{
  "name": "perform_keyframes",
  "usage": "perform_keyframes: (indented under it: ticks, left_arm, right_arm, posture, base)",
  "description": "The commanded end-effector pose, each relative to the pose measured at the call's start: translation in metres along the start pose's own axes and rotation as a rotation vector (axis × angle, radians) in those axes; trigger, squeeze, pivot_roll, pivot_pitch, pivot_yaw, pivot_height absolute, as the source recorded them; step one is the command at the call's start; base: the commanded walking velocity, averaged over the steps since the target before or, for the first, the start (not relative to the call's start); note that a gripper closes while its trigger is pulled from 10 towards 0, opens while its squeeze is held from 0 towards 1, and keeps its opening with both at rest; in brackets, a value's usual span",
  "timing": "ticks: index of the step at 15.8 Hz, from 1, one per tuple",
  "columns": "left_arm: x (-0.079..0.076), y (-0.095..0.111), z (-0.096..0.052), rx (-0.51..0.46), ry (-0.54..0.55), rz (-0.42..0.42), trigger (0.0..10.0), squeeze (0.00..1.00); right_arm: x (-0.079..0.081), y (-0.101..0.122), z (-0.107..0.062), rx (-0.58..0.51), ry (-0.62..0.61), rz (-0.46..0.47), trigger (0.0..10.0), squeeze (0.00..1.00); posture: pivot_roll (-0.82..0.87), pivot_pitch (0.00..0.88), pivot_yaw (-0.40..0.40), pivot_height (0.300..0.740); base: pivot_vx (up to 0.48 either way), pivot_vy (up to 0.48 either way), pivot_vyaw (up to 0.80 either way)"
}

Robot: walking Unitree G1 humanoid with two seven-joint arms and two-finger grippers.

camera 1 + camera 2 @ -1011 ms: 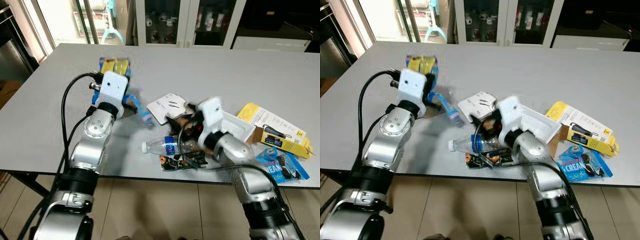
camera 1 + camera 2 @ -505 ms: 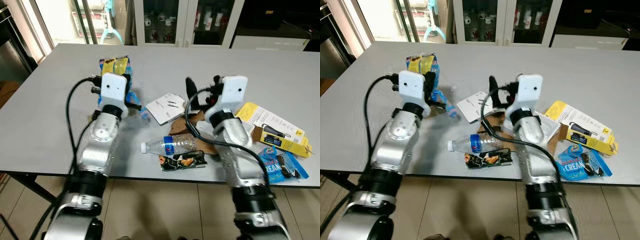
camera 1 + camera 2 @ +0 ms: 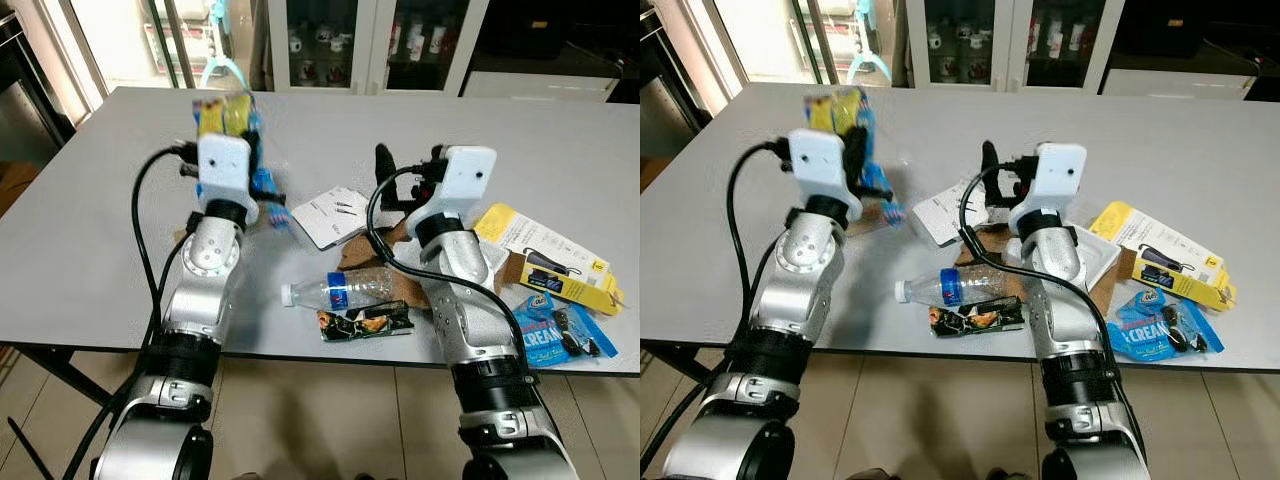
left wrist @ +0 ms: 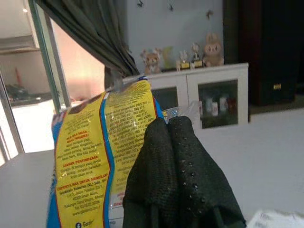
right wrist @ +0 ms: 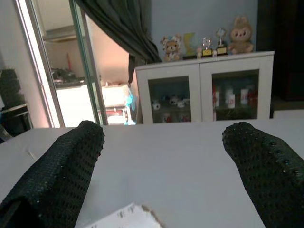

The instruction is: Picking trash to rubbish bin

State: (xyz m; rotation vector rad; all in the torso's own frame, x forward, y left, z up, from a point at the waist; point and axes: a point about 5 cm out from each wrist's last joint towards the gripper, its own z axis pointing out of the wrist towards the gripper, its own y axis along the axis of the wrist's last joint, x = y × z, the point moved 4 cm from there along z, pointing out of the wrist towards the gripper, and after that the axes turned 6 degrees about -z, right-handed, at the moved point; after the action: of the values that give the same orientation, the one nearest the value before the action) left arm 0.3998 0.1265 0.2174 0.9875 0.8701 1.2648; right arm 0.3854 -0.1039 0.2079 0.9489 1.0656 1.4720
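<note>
Half the yellow packet (image 4: 104, 156) hides behind the left tool (image 4: 178, 166).

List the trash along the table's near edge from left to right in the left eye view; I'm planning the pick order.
Clear water bottle → dark snack wrapper → blue cookie packet. The left claw is raised over the table, shut on a yellow snack bag.
</note>
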Motion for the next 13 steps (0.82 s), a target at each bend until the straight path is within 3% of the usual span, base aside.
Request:
perform_keyframes:
  ticks: [1, 13]
  left_arm:
    - [-0.002, 0.0, 0.002, -0.003, -0.007, -0.023, 10.0, 0.0]
    - [-0.003, -0.016, -0.006, 0.043, 0.017, -0.015, 10.0, 0.0]
  right_arm:
    - [0.0, 0.003, 0.004, -0.015, -0.006, 0.011, 10.0, 0.0]
    - [0.001, -0.007, 0.005, 0.014, -0.011, 0.012, 10.0, 0.0]
  posture:
    - [-0.02, 0.021, -0.017, 0.74]
    - [-0.02, 0.0, -0.039, 0.74]
  base:
    - [0.0, 0.0, 0.0]
    - [0.0, 0.0, 0.0]
